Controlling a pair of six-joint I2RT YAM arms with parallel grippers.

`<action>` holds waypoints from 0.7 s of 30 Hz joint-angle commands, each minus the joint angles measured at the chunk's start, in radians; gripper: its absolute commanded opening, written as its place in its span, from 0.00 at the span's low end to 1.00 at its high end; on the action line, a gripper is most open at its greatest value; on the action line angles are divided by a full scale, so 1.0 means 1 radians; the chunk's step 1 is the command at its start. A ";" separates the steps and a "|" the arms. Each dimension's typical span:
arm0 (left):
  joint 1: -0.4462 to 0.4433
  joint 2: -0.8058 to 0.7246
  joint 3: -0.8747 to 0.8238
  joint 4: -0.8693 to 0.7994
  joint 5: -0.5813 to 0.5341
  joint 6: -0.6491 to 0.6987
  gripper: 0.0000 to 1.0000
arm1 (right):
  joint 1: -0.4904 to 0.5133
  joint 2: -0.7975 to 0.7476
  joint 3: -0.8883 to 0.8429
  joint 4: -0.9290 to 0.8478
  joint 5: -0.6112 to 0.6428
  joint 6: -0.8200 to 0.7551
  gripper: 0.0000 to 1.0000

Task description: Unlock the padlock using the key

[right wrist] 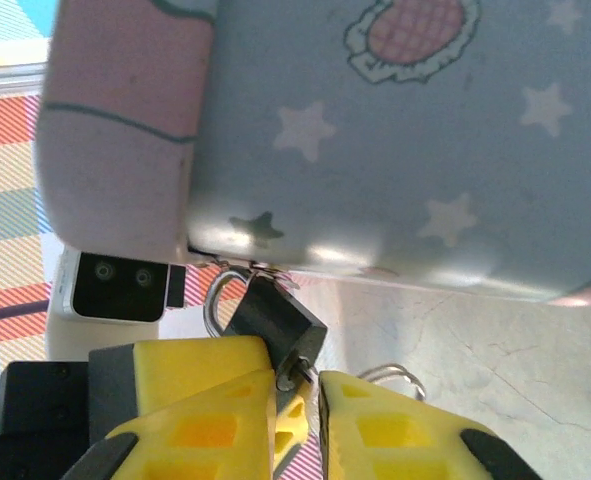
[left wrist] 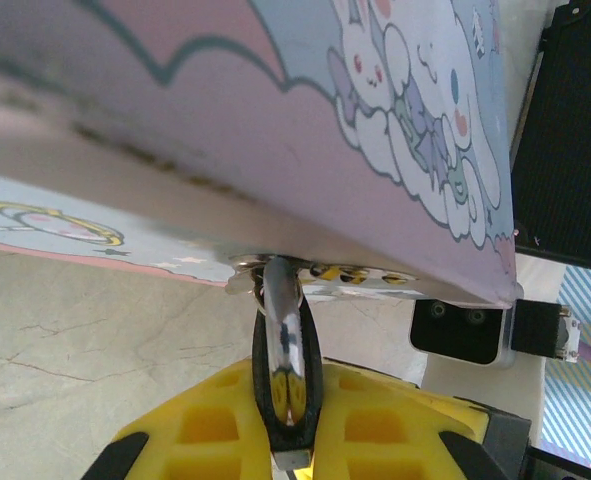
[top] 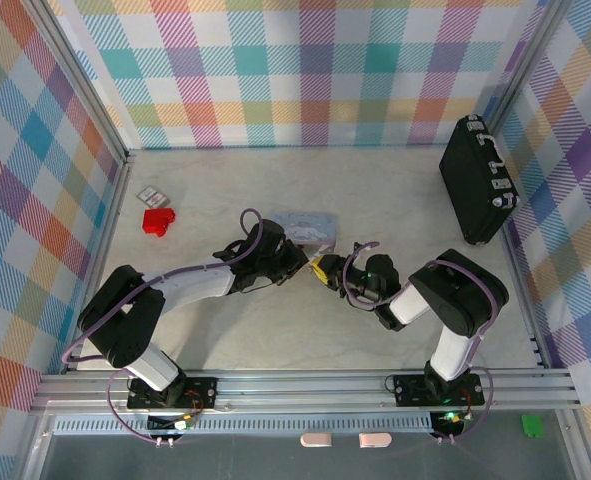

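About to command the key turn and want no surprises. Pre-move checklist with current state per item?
1. Padlock hangs from the hasp of the tin: ok.
2. Left gripper steadies the shackle: ok, its fingers sit close on both sides.
3. Right gripper holds the key: ok, pinched between the fingers, with the key ring loose beside it.
4. Key fully seated: cannot tell, it meets the lock's base but the depth is hidden.
5. Shackle released: not ok, it looks closed.
6. Clearance between the grippers: cannot tell, they nearly meet in the top view.
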 commanded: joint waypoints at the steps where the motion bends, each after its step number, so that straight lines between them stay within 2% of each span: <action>1: -0.012 -0.014 0.012 0.071 -0.007 -0.005 0.00 | 0.007 0.035 0.016 0.070 -0.012 0.031 0.17; 5: -0.011 -0.020 0.013 0.059 -0.013 -0.002 0.00 | 0.009 0.011 -0.006 0.023 0.008 0.021 0.22; 11: -0.012 -0.018 0.015 0.058 -0.014 -0.001 0.00 | 0.010 -0.105 -0.006 -0.171 0.019 -0.042 0.22; 17: -0.012 -0.024 0.022 0.051 -0.014 0.001 0.00 | 0.020 -0.090 0.008 -0.183 0.013 -0.013 0.20; 21: -0.012 -0.020 0.024 0.049 -0.014 0.004 0.00 | 0.026 -0.123 0.001 -0.238 0.038 -0.024 0.23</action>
